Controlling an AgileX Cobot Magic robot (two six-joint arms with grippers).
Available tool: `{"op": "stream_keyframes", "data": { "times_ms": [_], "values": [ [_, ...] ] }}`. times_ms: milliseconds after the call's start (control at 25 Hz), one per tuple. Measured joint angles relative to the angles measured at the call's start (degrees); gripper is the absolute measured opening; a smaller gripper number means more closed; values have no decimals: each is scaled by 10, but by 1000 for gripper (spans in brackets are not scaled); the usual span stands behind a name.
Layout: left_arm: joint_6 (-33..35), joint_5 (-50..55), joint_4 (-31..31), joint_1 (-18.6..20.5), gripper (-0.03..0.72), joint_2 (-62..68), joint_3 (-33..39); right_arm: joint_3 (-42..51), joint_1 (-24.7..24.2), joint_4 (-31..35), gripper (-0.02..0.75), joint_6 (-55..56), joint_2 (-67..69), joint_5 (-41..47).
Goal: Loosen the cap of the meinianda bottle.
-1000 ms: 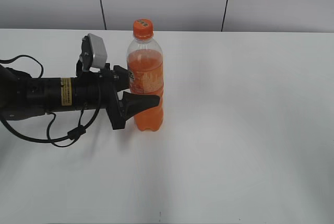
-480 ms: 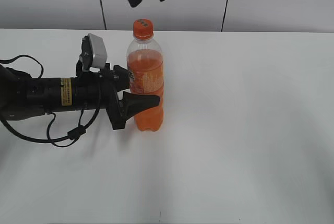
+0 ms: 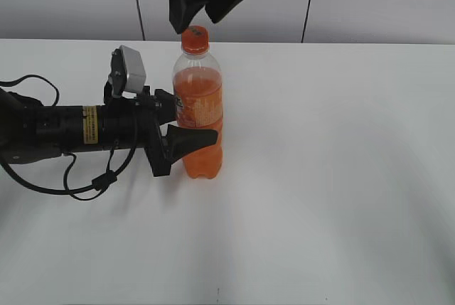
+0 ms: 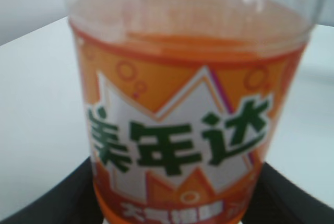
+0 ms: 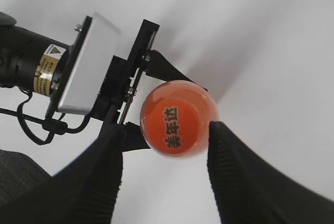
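1. The meinianda bottle stands upright on the table, and we take it as our landmark. Our left gripper comes in from the bottle's left and is clamped on its label band, one finger in front of the bottle and one behind.

2. Directly above the bottle, our right gripper hangs with its jaws apart, grasping nothing. The cap sits just below its fingertips, untouched.

3. In the right wrist view the cap shows between the two ribbed pads but toward their far ends, so we judge that the alignment needs a small nudge before descent.

4. To do this well, we centre the right gripper over the bottle's top, lower until the pads flank the cap's ribbed side, then close firmly.

5. Only then do we twist. The left gripper must hold hard enough that the bottle does not spin along.

6. The risk we see: pinching off-centre could tip the bottle or let the pads slip off the cap.
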Motion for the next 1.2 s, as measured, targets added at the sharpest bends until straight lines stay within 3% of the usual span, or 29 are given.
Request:
{"op": "stream_keyframes", "data": {
  "times_ms": [1200],
  "values": [
    [0,0,1,0,428,0,0,0,-1,3,375,21,36,0]
  ]
}}
